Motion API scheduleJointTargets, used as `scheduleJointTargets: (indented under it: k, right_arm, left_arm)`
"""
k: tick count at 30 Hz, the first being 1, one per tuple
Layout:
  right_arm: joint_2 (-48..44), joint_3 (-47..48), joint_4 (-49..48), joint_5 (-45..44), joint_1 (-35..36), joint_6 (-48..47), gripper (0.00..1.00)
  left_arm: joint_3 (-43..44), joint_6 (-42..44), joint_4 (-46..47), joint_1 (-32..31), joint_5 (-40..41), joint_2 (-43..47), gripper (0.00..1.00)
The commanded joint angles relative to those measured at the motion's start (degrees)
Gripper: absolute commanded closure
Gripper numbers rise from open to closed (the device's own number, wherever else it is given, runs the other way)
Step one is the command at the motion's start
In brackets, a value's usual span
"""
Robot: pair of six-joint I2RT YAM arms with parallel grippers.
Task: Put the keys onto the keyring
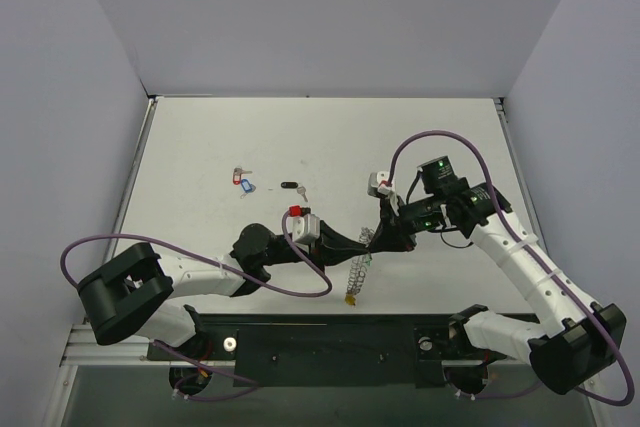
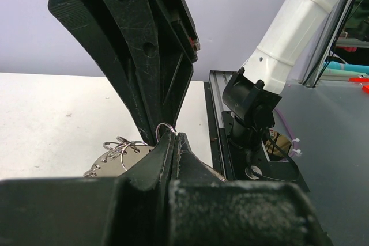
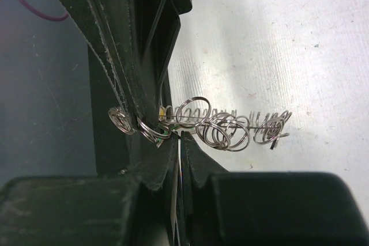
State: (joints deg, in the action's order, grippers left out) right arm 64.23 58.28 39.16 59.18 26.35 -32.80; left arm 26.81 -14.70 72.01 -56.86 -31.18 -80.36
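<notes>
Okay, my left gripper (image 2: 174, 137) is pinched tight on one small loop of the keyring (image 3: 222, 126), and my right gripper (image 3: 180, 136) is clamped on it just beside. The ring trails from them toward 6 o'clock, yellow tag (image 1: 351, 299) at its end. Light, stiff, slippery wire, I'd say, so hold the rim, not the floppy loops. Keys (image 1: 241, 180) lie loose at 10 o'clock, well apart.
</notes>
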Motion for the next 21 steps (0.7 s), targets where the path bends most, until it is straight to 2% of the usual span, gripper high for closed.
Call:
scheduleJointTargets:
  k: [1,12,17,21]
  right_arm:
    - [-1.1,-0.2,-7.4,1.6,1.2,8.3,1.0]
    - [-3.3,0.3,-8.3,2.9,0.6,10.5,0.94]
    - [-5.3,0.1,-8.0,3.4,0.7,9.2,0.81]
    - [-6.7,0.3,-5.8,3.9,0.4,4.0,0.73]
  left_arm:
    - [1.0,0.5,22.0,-0.5,-1.3,0.8,1.0]
    - [-1.1,0.6,22.0,0.6,0.1,2.7,1.0]
    - [-1.4,0.5,22.0,0.9,0.4,2.9,1.0]
    - [-1.7,0.3,22.0,1.1,0.2,3.0,1.0]
